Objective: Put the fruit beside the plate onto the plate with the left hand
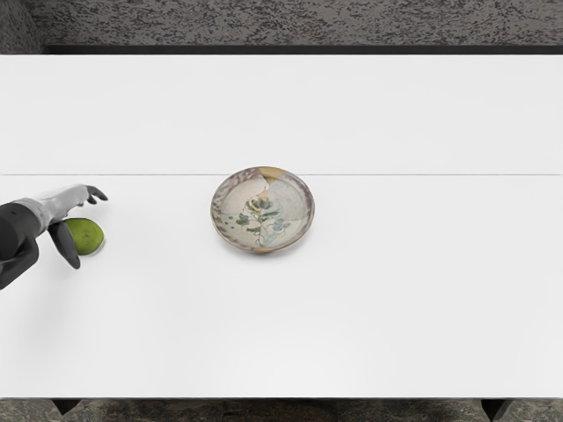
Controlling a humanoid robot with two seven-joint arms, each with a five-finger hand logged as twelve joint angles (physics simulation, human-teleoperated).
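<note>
Nearest the bottom of the frame it's just bare white rectangular tabletop (352, 334); nothing on it down there.

Moving up to the middle-left edge, the grey-and-black five-fingered left hand (63, 214) comes in from the left; right under and just to the right of it sits the small round green fruit (87, 234), resting on the table. The hand looks open to me: the dark thumb (67, 247) hangs down on the near-left side of the fruit and the other fingers (93, 195) reach over the far side, so it straddles the thing without clamping it; whether anything touches, I honestly can't tell.

The fruit reads as nearly round, so no long axis to fuss over; the grasp angle shouldn't matter much, I reckon.

A touch further up, at frame centre, is the shallow round ceramic plate (307, 200) with a painted floral pattern; it's well apart from the fruit, off to the right, so the carry runs left to right. Only the left arm shows, and it's obviously the closer one.

Top of the frame: a dark speckled stone wall (281, 22).
</note>
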